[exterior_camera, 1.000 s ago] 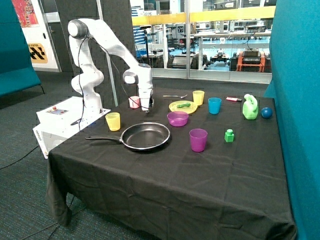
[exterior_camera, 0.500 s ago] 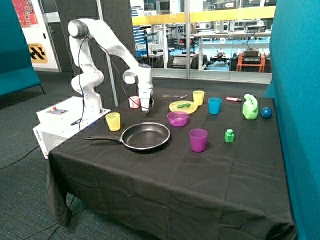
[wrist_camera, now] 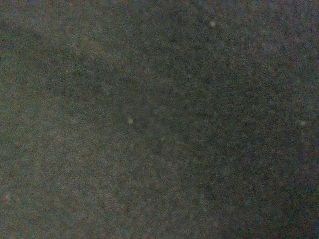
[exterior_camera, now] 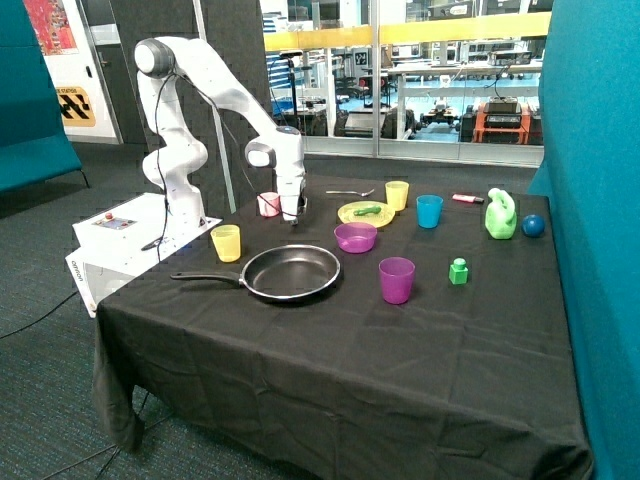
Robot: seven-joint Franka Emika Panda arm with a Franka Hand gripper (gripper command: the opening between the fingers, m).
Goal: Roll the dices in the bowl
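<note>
The purple translucent bowl (exterior_camera: pixel 355 237) sits on the black tablecloth between the yellow plate (exterior_camera: pixel 365 213) and the black frying pan (exterior_camera: pixel 290 272). The dices do not show in either view. My gripper (exterior_camera: pixel 292 216) points down at the cloth beside a small pink cup (exterior_camera: pixel 268 204), behind the pan and apart from the bowl. The wrist view shows only dark cloth (wrist_camera: pixel 159 119) close up, with no fingers in it.
A yellow cup (exterior_camera: pixel 226 242) stands near the pan's handle. A purple cup (exterior_camera: pixel 396 279) and a green block (exterior_camera: pixel 458 271) stand toward the front. A second yellow cup (exterior_camera: pixel 397 195), a blue cup (exterior_camera: pixel 429 211), a green bottle (exterior_camera: pixel 500 214) and a blue ball (exterior_camera: pixel 533 225) stand at the back.
</note>
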